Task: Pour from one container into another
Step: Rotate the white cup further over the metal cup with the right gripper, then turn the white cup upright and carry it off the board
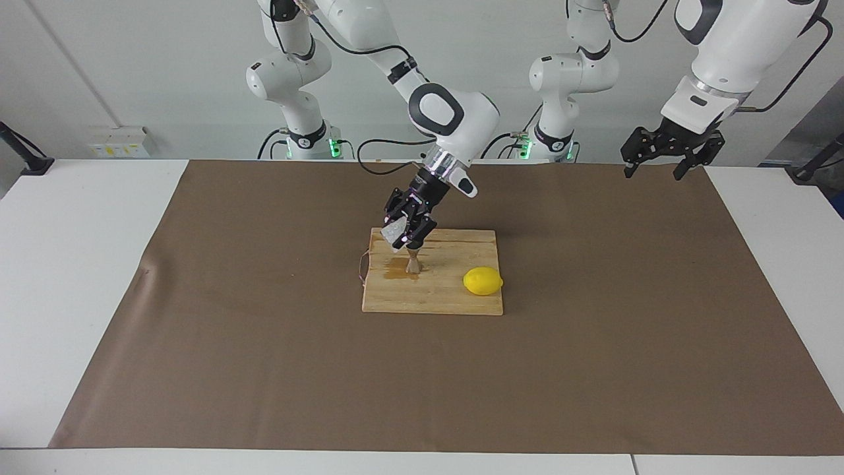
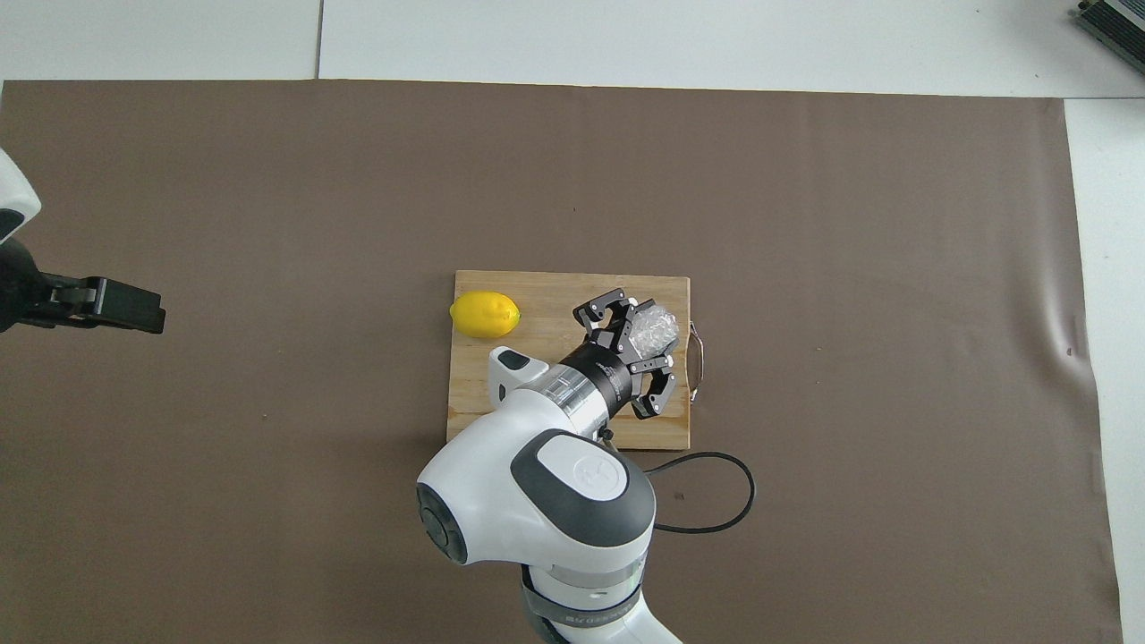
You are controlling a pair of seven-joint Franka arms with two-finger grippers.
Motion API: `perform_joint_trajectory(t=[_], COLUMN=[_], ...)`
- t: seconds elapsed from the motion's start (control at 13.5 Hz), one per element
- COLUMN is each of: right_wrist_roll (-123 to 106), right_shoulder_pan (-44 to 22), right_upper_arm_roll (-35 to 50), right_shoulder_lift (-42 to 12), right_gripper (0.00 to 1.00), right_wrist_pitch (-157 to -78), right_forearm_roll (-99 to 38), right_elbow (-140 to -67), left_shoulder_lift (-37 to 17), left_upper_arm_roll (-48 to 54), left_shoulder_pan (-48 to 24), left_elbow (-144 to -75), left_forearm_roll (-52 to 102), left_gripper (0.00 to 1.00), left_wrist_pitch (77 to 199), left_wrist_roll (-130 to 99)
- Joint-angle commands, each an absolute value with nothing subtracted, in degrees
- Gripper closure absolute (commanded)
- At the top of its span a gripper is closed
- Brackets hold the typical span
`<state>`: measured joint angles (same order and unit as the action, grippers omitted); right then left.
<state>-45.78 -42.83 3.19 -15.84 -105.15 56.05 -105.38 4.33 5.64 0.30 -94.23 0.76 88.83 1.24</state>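
Clamped on the glass cup [image 1: 394, 231], the right gripper [image 1: 403, 232] holds it tilted in the air over the wooden board [image 1: 455, 300], at the board's end toward the right arm. From the facing camera, the cup hangs just above the small steel jigger [image 1: 413, 262], which stands upright on the board. No contact between cup and jigger can be made out. A darker wet-looking patch [image 1: 395, 269] lies on the wood beside the jigger's foot, toward the right arm's end.

From the overhead camera, the cup [image 2: 651, 327] shows as a crinkled clear lump between the fingers of the right gripper [image 2: 640, 333], close to the board's wire handle [image 2: 697, 358]. The jigger is hidden there under the gripper.

One lemon [image 1: 482, 281] rests on the same board toward the left arm's end, well apart from the jigger. The board [image 2: 546, 295] lies on a brown mat [image 1: 264, 369] that covers most of the white table [image 1: 79, 264].

Jaws of the left gripper [image 1: 663, 158] stand wide with nothing between them. That arm waits raised over the mat's edge at its own end of the table.
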Motion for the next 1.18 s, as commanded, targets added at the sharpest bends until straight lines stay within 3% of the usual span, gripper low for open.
perform_joint_trajectory(t=[0.0, 0.59, 1.11], right_wrist_roll=[-44.74, -45.17, -52.10], right_shoulder_pan=[-41.40, -37.97, -28.84], right_upper_arm_roll=[3.69, 3.60, 3.60], right_shoulder_lift=[-13.81, -10.11, -8.88], right_gripper=[0.86, 0.85, 0.86], right_wrist_pitch=[-105.38, -108.72, -112.32], right_forearm_roll=[53.19, 41.16, 28.58], right_elbow=[-105.82, -105.65, -106.17], left_shoulder_lift=[5.62, 5.62, 5.62], left_upper_arm_roll=[5.54, 5.54, 5.54], left_shoulder_pan=[0.44, 0.44, 0.44], left_elbow=[-95.27, -95.27, -95.27], left_forearm_roll=[1.32, 1.32, 1.32], left_gripper=[0.00, 0.00, 0.00], left_wrist_pitch=[88.33, 88.33, 88.33], left_wrist_roll=[1.41, 1.49, 1.49])
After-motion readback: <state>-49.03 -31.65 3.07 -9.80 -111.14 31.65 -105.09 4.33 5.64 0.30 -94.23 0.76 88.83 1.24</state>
